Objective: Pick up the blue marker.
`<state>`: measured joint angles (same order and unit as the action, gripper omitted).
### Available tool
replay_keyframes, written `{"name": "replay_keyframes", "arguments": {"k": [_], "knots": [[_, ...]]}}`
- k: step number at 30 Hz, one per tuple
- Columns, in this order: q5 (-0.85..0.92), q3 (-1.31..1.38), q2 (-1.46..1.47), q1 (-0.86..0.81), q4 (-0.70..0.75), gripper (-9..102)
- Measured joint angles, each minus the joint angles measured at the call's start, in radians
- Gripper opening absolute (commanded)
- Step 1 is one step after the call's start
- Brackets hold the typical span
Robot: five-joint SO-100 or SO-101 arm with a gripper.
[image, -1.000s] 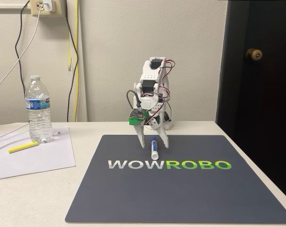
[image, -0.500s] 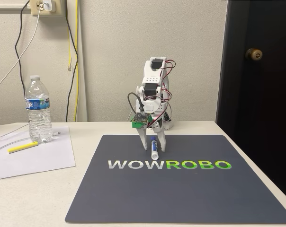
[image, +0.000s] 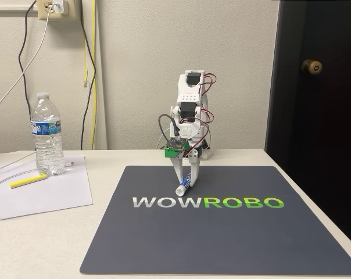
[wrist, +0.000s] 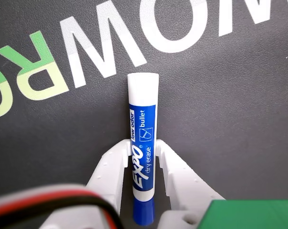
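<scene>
On the dark mat (image: 222, 232) printed with WOWROBO, near its far edge, we see the white arm (image: 189, 113) bent down so that its pincer (image: 186, 181) reaches the mat surface. Between the two white fingers (wrist: 108, 171) sits the blue marker (wrist: 143, 152), and in the wrist view both fingers press against the sides of its blue label band, so the pincer is pinching the marker. We read "EXPO dry erase" along the barrel. Its white end points away from the wrist camera, toward the printed letters. From the fixed view, the marker (image: 183, 186) appears tilted, its white end toward the left and close to the mat. Off to the left on the desk (image: 42, 244), we notice a water bottle (image: 47, 135) standing beside a yellow highlighter (image: 28, 181) lying on a sheet of paper (image: 39, 195).
</scene>
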<state>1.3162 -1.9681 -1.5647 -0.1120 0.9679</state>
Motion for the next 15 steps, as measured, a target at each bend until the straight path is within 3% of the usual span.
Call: {"name": "replay_keyframes", "arguments": {"k": [15], "knots": [[-0.049,-0.002,-0.087,0.017,0.002,5]]}}
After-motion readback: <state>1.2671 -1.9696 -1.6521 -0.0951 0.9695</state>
